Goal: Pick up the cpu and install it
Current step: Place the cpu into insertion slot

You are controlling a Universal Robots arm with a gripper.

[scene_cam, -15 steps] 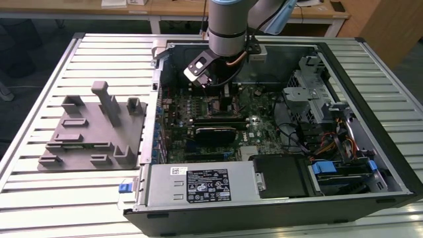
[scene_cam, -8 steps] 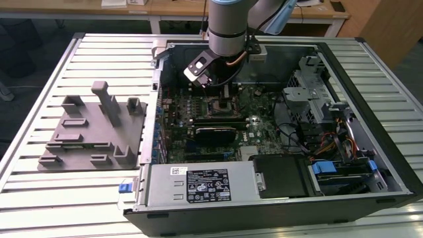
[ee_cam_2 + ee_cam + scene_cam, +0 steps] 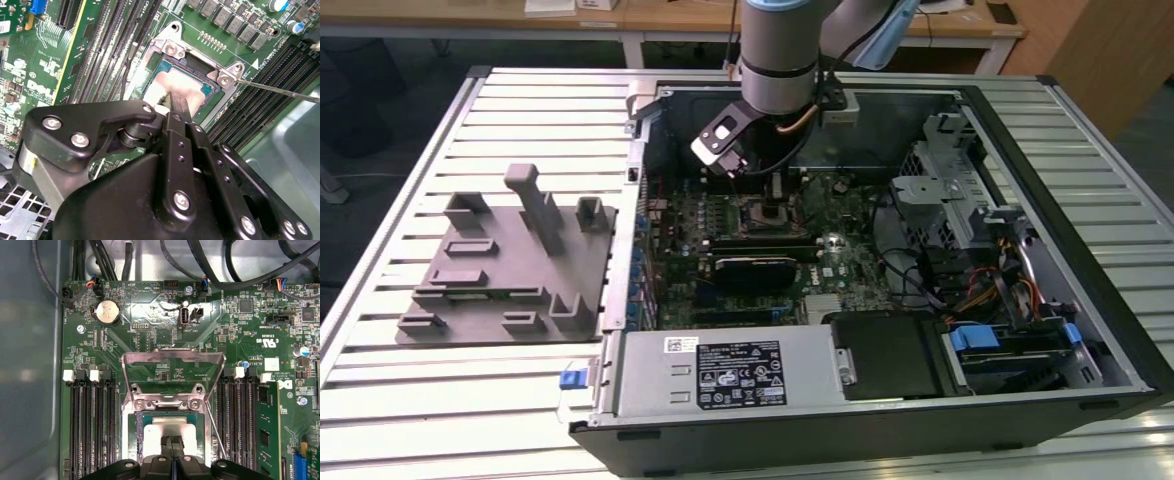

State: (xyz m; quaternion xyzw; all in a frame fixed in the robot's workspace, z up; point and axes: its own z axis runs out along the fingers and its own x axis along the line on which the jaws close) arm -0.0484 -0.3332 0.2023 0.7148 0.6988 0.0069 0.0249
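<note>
Cpu mid-part behind fingers; contact w/ it unclear.

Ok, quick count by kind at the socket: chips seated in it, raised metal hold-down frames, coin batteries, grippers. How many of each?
cpu, seated in the socket: 1
metal hold-down frame, raised: 1
coin battery: 1
gripper, over the cpu: 1
Total: 4
</note>
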